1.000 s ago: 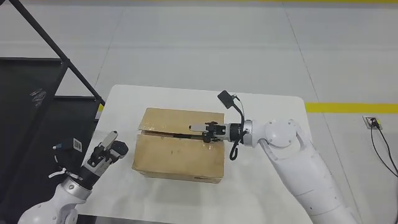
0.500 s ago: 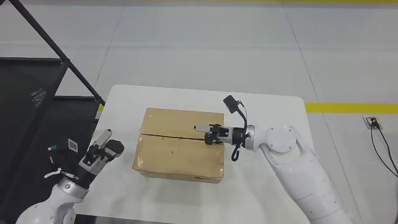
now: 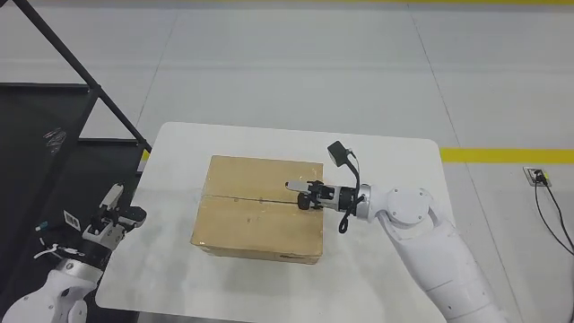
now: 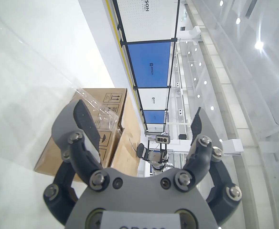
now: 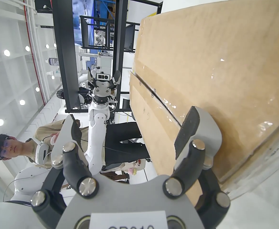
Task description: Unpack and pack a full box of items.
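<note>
- The box (image 3: pixel 256 224), a closed brown cardboard carton, sits in the middle of the white table (image 3: pixel 386 161), a little to the left of centre.
- Its two top flaps are shut and meet in a seam (image 3: pixel 242 199) that runs left to right across the top.
- Clear tape (image 4: pixel 101 113), wrinkled and shiny, shows on the box's left end in the left wrist view.
- The right gripper (image 3: pixel 300 193) is over the right end of the box top, at the seam, with its arm stretched in from the right side of the table.
- In the right wrist view the right gripper (image 5: pixel 132 120) has its fingers spread wide with nothing between them.
- One of its fingers (image 5: pixel 192 129) lies low over the box (image 5: pixel 213 60) close to the seam (image 5: pixel 153 94) and the box's right edge. I cannot tell whether it presses on the cardboard or sits just above it.
- The other finger stands clear of the box, above the top.
- The left gripper (image 3: pixel 117 205) is just past the table's left edge, towards the near side, well apart from the box.
- In its own wrist view the left gripper (image 4: pixel 139 110) has its fingers released and wide apart, empty, pointing towards the box (image 4: pixel 115 101).
</note>
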